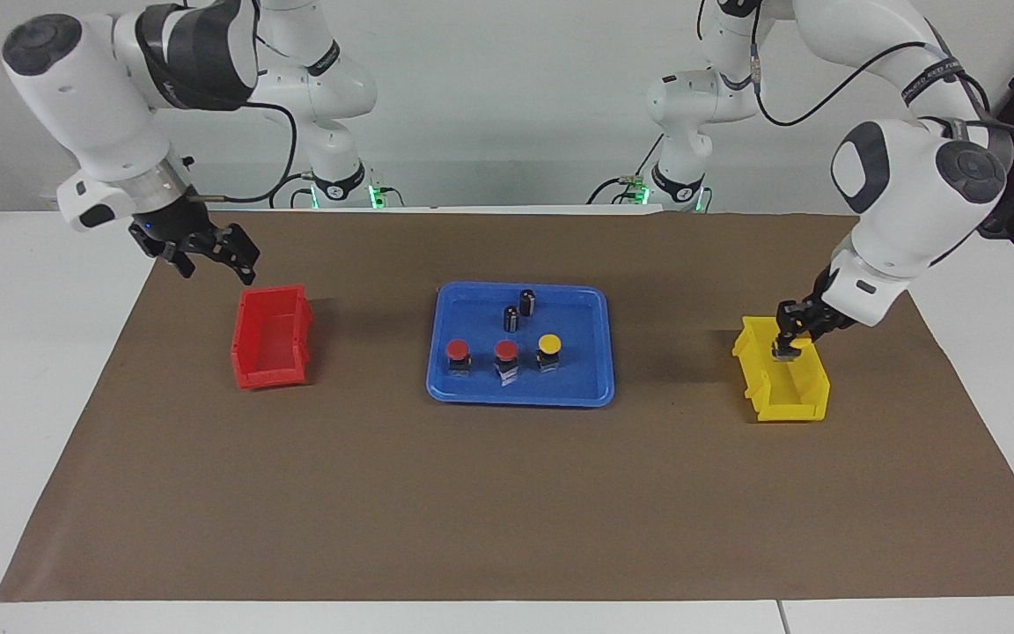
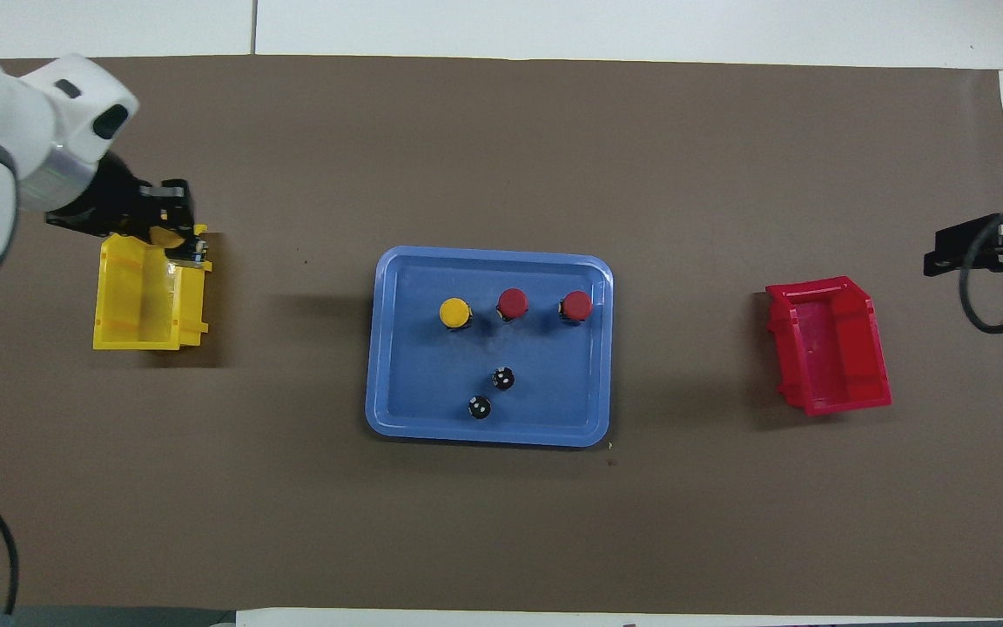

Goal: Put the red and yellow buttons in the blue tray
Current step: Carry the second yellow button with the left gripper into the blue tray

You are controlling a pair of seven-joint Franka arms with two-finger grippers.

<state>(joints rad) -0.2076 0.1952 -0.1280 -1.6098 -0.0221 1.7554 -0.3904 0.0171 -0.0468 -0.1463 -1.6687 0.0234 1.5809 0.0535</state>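
Left gripper [image 1: 787, 350] is above the yellow bin [image 1: 780, 387], fingers clenched on a small button [image 2: 197, 251]: light, rigid, slick-capped. You should grip its base. Right gripper [image 1: 208, 255] waits, released, above the red bin [image 1: 271, 339], away from the tray [image 1: 472, 387].

Blue tray [image 1: 520, 394]: smooth plastic, slight sheen, centre frame. Red bin [image 1: 271, 339] and yellow bin [image 1: 780, 380]: moulded plastic, semi-gloss. Brown mat [image 1: 507, 511]: matt, paper-like, flat. Table [image 1: 23, 370]: smooth white. Button caps [image 1: 458, 350]: glossy plastic, red and yellow. Arm shells [image 1: 903, 189], upper frame: glossy white plastic.
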